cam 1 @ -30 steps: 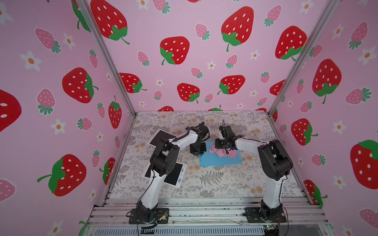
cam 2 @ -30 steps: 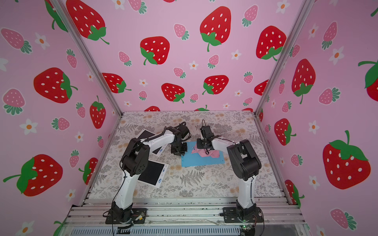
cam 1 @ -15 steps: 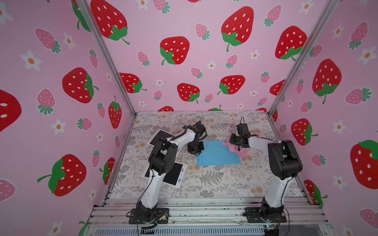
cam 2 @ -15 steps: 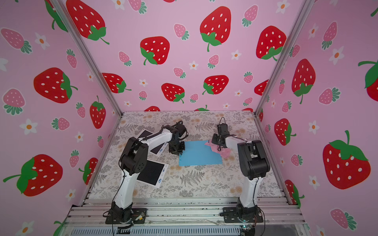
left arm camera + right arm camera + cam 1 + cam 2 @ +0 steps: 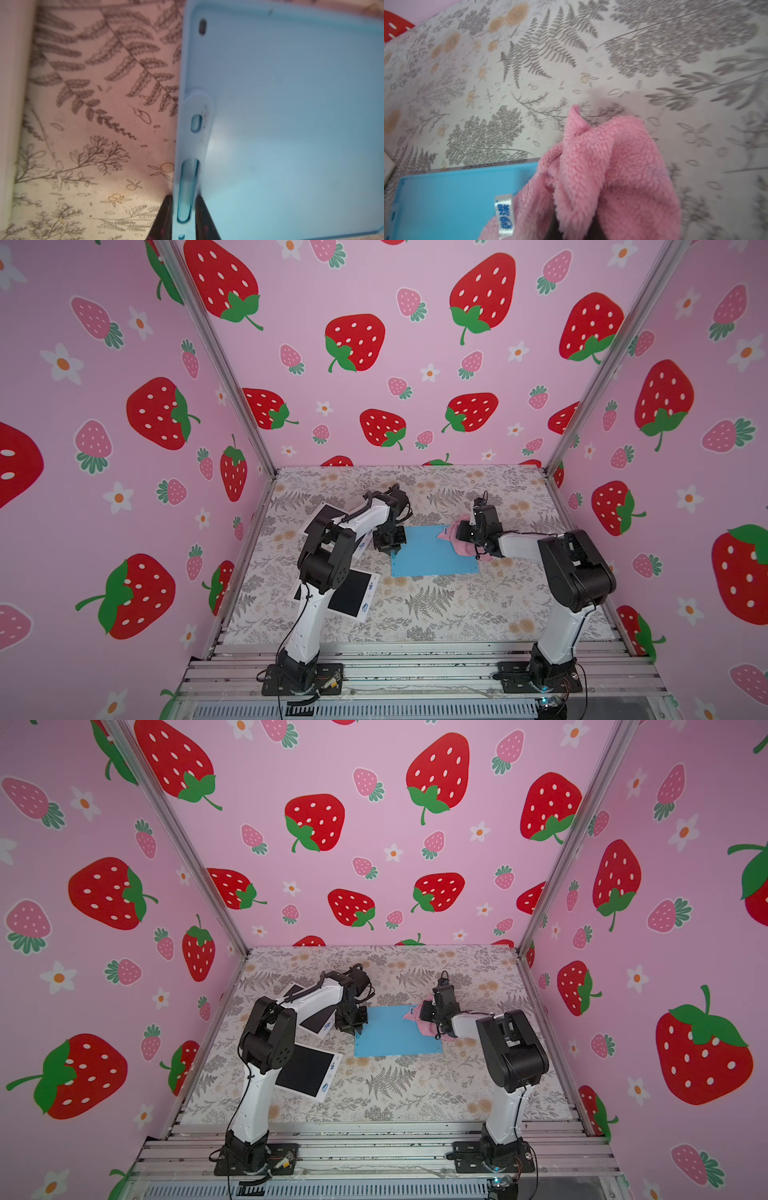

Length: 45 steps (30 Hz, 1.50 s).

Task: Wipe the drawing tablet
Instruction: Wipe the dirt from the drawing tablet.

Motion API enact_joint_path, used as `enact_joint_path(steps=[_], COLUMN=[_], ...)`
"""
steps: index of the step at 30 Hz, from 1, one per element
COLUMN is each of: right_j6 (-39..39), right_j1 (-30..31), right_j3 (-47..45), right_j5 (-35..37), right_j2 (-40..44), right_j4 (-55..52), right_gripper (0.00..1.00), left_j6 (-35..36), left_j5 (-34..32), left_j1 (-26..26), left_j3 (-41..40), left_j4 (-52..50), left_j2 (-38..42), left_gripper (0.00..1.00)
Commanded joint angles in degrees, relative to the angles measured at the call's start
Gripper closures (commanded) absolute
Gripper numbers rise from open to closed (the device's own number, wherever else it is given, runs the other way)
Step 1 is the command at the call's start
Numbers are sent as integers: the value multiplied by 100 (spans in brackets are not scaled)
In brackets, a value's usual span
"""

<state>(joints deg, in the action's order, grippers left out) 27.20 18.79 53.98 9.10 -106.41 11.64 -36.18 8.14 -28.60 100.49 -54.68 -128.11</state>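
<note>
The light blue drawing tablet (image 5: 428, 556) (image 5: 390, 1036) lies flat in the middle of the table. My left gripper (image 5: 390, 548) (image 5: 356, 1029) (image 5: 184, 197) is shut on its left edge, one dark finger on each side of the rim (image 5: 291, 124). A fluffy pink cloth (image 5: 462, 546) (image 5: 428, 1026) (image 5: 602, 166) with a white label rests over the tablet's far right corner (image 5: 456, 197). My right gripper (image 5: 467, 533) (image 5: 575, 230) is shut on the cloth, which hides most of its fingers.
Two white-framed tablets with black screens lie at the left: one near the front (image 5: 351, 593) (image 5: 305, 1071), one farther back (image 5: 328, 514) under the left arm. Pink strawberry walls close in the table on three sides.
The right gripper swept the cloth from the tablet's middle to its right edge, then back a little to the left. The left gripper stayed at the left edge.
</note>
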Motion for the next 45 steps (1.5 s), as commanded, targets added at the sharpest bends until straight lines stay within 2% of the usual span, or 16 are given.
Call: enact_joint_path(steps=[1,5,8,13,17,20,22,26,28,30,33,35,38,40,45], right_j6=[-211,-645,-574,-182,52,-171,-347,-656,-556,-313,-68,-68,-295,-349,-345], right_j1=[204,1086,1312,854,205,131,382,1360,1565,1452,854,471,342,550,1725], right_j3=[24,581,1026,1094,616,399,359,572,620,491,123,-107,-324,-307,187], right_j5=[211,171,181,357,253,80,-57,-263,-201,-37,-84,-94,-135,-257,-263], right_j2=[58,-300,-679,-893,-480,-143,-35,-160,-241,-237,-55,135,372,418,128], right_j4=[-185,-64,-4,-38,-150,-285,-319,-293,-287,-277,-283,-319,-371,-399,-364], right_gripper=[100,100,100,100,100,100,100,100,100,100,100,100,100,100,100], left_j6=[28,101,177,226,218,190,173,121,111,120,136,133,155,166,198], left_j5=[-507,-459,-445,-421,-384,-358,-331,-261,-228,-210,-199,-186,-142,-129,-93], left_j1=[98,99,99,111,118,118,118,120,118,119,118,118,118,118,118], left_j3=[-294,-285,-264,-282,-285,-319,-319,-323,-319,-293,-315,-342,-377,-385,-316], left_j4=[-291,-246,-229,-249,-228,-187,-153,-97,-96,-105,-98,-82,-37,-18,8], left_j2=[-467,-479,-511,-501,-462,-414,-416,-433,-433,-430,-408,-394,-372,-363,-389], left_gripper=[81,82,83,83,83,83,84,84,84,84,84,84,84,84,84])
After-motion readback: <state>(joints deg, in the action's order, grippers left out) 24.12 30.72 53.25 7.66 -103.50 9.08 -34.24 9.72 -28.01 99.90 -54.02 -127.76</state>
